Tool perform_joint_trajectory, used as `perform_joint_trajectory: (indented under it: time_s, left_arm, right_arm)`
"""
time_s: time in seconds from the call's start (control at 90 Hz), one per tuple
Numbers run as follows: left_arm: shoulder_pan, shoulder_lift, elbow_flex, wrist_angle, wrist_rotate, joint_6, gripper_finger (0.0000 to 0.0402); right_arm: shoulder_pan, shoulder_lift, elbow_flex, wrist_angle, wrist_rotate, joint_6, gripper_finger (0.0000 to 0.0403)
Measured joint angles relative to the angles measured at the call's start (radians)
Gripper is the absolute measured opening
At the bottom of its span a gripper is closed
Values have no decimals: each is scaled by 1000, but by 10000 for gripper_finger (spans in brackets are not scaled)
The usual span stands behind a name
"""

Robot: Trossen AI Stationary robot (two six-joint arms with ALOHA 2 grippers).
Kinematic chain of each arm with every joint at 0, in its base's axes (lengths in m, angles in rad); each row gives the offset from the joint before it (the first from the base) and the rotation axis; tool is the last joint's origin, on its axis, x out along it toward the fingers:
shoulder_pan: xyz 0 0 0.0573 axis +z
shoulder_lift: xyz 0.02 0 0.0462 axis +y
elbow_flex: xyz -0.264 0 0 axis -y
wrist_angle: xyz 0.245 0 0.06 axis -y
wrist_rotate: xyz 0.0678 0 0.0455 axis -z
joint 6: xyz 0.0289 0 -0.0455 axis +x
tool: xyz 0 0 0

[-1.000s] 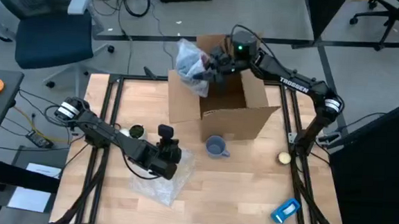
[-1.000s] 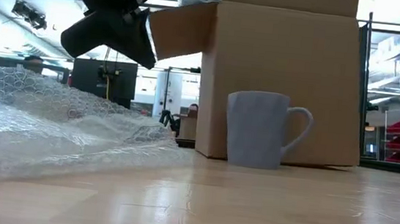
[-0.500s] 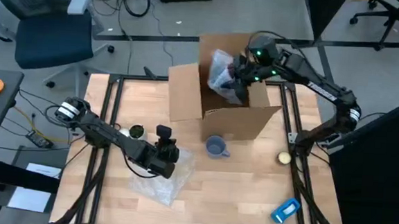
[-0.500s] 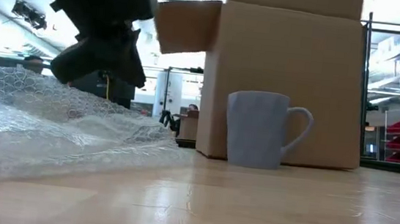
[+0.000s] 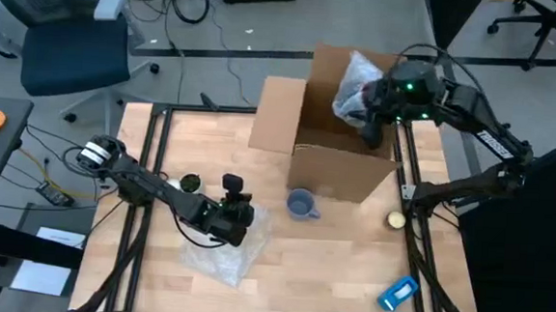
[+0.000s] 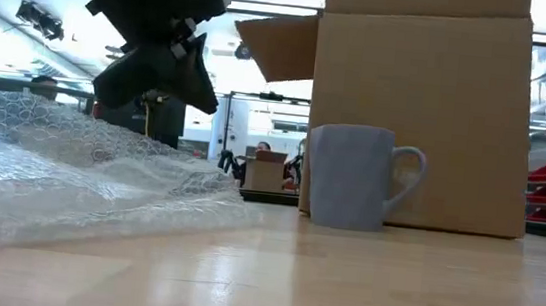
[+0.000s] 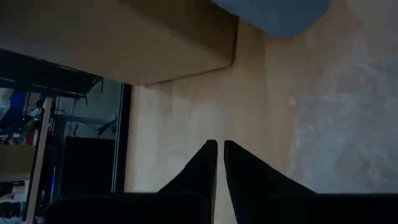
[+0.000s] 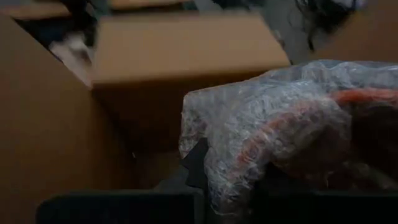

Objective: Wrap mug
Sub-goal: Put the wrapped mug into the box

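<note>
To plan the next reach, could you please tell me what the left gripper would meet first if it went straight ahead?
Probably the cardboard box: the left gripper, jaws shut, points at bare table between it and the mug; depth is unclear.

Blue-grey mug [image 5: 300, 205] stands upright at table centre, handle toward four o'clock; crumpled bubble wrap [image 5: 222, 250] lies at its eight o'clock, apparently flat.

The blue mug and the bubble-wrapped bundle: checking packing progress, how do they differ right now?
The blue mug stands bare on the table; the bubble-wrapped bundle is covered in plastic. The mug is untouched, while the right claw holds the bundle above the cardboard box.
</note>
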Motion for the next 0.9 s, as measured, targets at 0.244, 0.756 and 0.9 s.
perform_joint_trajectory:
  time_s: [0.244,0.756,0.9]
  left_arm:
    - [27,0,0,61,49,6,15]
    - [34,0,0,116,90,29,15]
    - [34,0,0,86,90,24,15]
  right_arm:
    - [-51,53,0,-177,20,76,13]
    - [-66,432,-1,-283,-102,-30,13]
    - [-66,486,-1,-368,-68,-20,13]
